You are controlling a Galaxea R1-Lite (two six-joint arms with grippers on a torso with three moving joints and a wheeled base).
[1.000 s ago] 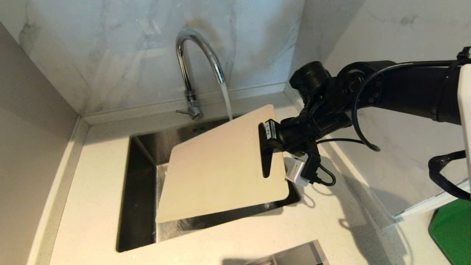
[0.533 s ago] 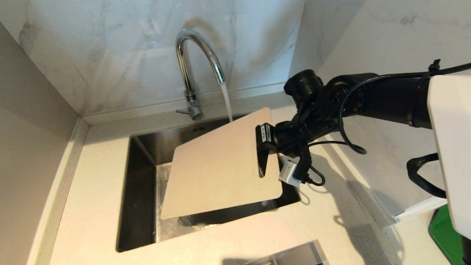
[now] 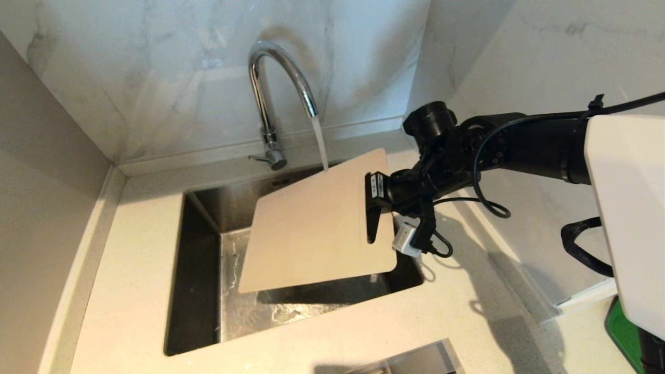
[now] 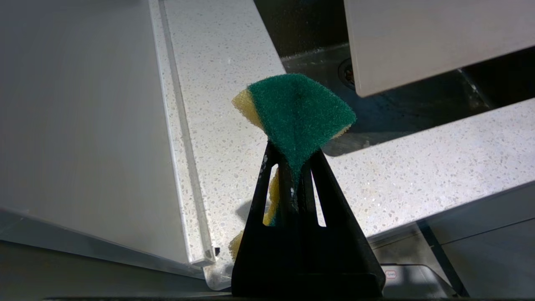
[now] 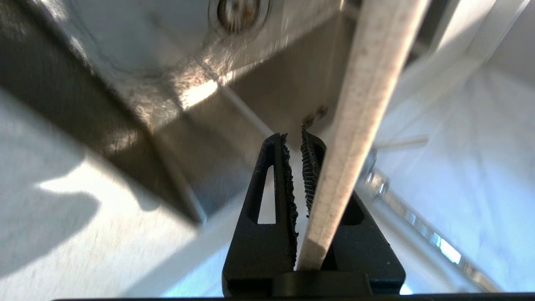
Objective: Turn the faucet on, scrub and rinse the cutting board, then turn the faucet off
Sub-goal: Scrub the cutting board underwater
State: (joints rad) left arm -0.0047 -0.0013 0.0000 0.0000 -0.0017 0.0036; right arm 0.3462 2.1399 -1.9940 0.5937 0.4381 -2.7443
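Board (image 3: 317,223) now lowered and drawn toward faucet (image 3: 270,98), near edge clear of sink (image 3: 197,270) | right gripper (image 3: 375,208) clamps its slot end | left gripper (image 4: 292,171) pinches sponge (image 4: 299,110) | water runs; rinse under way

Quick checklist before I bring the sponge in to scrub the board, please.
1. Water running: ok, a stream falls from the faucet onto the board's far edge.
2. Board held: ok, right pincer shut on its slot end.
3. Board over the sink: ok, tilted, low corner above the basin.
4. Sponge ready: ok, left pincer shut on it, out over the counter.
5. Board face wetted all over: cannot tell.
6. Grip firm enough for scrubbing: cannot tell; only the board's end is pinched.
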